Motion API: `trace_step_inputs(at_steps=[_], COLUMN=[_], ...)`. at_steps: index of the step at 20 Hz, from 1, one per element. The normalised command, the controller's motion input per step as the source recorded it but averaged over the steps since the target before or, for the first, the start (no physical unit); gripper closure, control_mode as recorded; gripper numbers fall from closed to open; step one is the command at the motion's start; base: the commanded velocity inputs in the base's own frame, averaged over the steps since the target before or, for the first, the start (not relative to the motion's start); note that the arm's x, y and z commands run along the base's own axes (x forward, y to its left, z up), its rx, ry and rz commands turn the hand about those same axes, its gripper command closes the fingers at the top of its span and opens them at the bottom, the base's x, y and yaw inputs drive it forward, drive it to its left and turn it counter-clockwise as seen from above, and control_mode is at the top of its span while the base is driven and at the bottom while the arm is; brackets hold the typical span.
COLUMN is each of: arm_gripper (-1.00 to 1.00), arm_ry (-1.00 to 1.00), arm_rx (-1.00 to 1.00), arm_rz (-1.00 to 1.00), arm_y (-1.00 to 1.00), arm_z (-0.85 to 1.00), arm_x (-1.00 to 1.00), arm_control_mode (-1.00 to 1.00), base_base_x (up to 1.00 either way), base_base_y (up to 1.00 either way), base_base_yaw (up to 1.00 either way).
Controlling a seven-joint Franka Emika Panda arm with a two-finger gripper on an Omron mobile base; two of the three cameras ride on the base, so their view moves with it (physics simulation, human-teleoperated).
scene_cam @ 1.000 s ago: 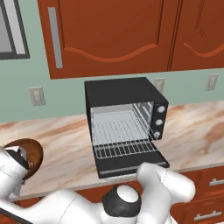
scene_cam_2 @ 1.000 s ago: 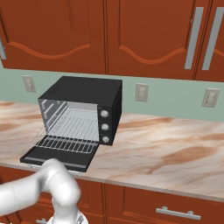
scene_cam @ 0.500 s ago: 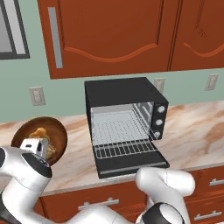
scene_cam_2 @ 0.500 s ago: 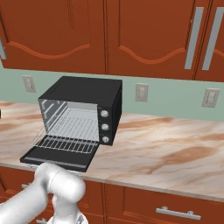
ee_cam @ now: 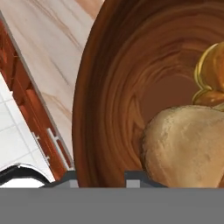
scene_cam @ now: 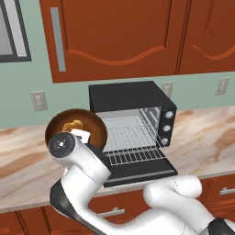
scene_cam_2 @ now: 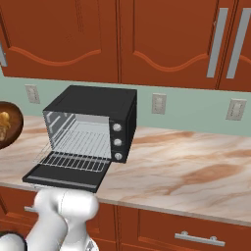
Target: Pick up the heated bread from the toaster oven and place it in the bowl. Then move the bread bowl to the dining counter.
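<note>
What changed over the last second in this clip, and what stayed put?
The bowl, held by the arm with bread inside, has risen and swung right: a second ago it sat low at the left edge of the left base view, and now it is tilted up beside the toaster oven, also edging into the right base view. The oven, its door down and rack empty, and the counter stayed as they were.

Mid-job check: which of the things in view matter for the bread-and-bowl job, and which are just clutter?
Job:
bowl, held up off the counter by the gripper
heated bread, in the bowl
toaster oven, door down, rack bare

Lying about:
golden pastry, also in the bowl
wall-backed counter
wall outlets
</note>
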Motion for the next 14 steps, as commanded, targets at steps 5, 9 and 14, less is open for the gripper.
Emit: trace_step_inputs(at_steps=[5, 9, 14], arm_gripper=[1.00, 1.00, 1.00], arm_ry=[0.00, 0.01, 0.00], arm_rx=[0.18, 0.00, 0.00], arm_rz=[0.07, 0.00, 0.00], arm_y=[-0.85, 0.00, 0.00], arm_z=[0.13, 0.00, 0.00], arm_x=[-0.09, 0.00, 0.00], arm_control_mode=[-1.00, 1.00, 1.00], base_base_x=[0.00, -0.46, -0.27], base_base_y=[0.00, 0.00, 0.18], base_base_yaw=[0.00, 0.24, 0.99])
